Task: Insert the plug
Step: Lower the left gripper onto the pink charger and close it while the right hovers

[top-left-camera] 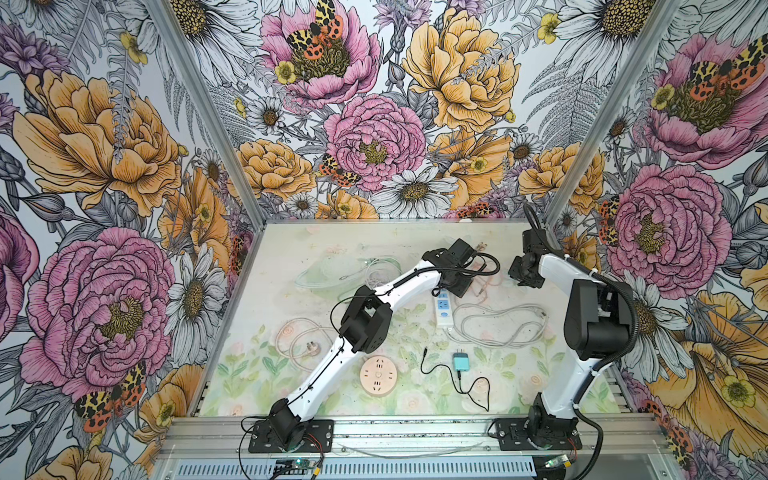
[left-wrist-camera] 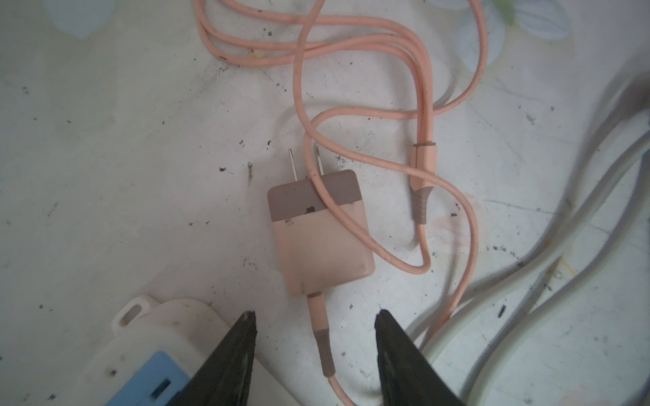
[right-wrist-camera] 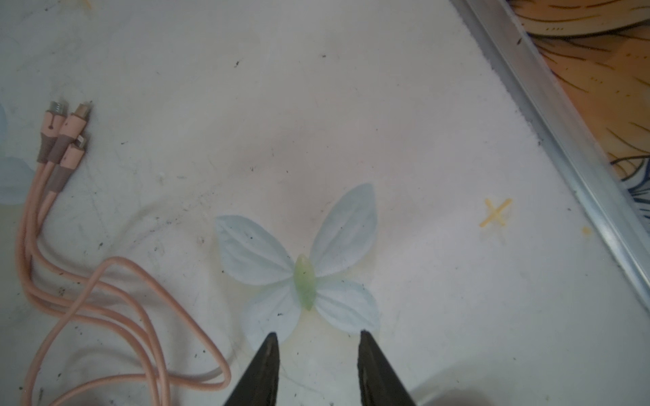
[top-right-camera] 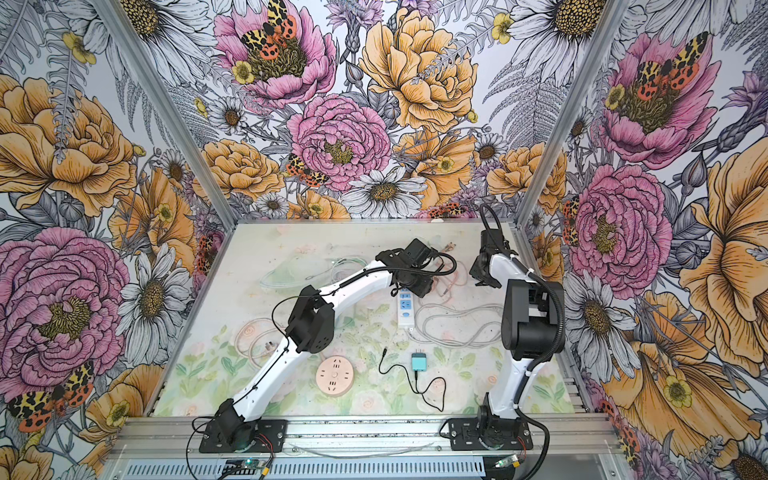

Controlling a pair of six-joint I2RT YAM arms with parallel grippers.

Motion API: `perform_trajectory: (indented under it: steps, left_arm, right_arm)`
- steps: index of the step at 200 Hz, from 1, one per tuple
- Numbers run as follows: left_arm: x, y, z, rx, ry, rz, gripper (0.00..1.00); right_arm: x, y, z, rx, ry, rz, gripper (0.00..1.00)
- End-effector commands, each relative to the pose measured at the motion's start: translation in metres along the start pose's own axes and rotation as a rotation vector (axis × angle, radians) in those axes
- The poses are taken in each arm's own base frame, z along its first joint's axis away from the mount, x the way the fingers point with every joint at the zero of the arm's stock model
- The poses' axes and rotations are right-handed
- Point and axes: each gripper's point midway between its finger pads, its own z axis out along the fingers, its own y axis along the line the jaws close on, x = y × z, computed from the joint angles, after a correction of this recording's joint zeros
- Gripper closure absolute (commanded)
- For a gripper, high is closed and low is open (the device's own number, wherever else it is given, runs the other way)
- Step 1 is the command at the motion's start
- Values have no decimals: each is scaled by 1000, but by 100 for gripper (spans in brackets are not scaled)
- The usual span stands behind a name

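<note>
The pink plug [left-wrist-camera: 318,232] lies flat on the table, its two metal prongs [left-wrist-camera: 293,165] pointing away from my left gripper [left-wrist-camera: 316,318]. That gripper is open, its fingertips either side of the plug's pink cable [left-wrist-camera: 323,348] just behind the plug body, holding nothing. The white power strip [left-wrist-camera: 169,337] with blue sockets lies beside one fingertip; in both top views it [top-left-camera: 443,311] [top-right-camera: 406,309] sits mid-table under the left wrist. My right gripper [right-wrist-camera: 316,337] is open above bare table with a printed butterfly [right-wrist-camera: 302,277], apart from the plug.
The pink cable's connector ends [right-wrist-camera: 67,130] lie near the right gripper. Grey-white cable loops [top-left-camera: 498,328] spread right of the strip. A round pink socket [top-left-camera: 379,374], a teal charger [top-left-camera: 460,360] with black lead and another coiled cord [top-left-camera: 299,345] lie nearer the front. A metal frame rail [right-wrist-camera: 562,123] borders the table.
</note>
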Motion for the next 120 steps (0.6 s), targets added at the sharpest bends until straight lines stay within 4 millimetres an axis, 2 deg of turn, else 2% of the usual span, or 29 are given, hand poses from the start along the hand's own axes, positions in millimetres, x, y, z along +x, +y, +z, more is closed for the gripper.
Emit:
perform_trajectory:
  steps: [1,24,73,120]
  left_arm:
    - [-9,-10,3,26,-28,-2,43]
    - [-8,-13,9,34,-29,-3,43]
    - [5,-9,19,-8,4,4,43]
    - [-6,-7,23,-28,-42,-40,43]
  right_arm:
    - [-5,2,-15,-26,-31,19,60]
    - [-3,2,-18,-33,-31,25,59]
    - [-4,4,-25,-45,-42,26,59]
    - [-3,3,-28,-47,-45,29,59]
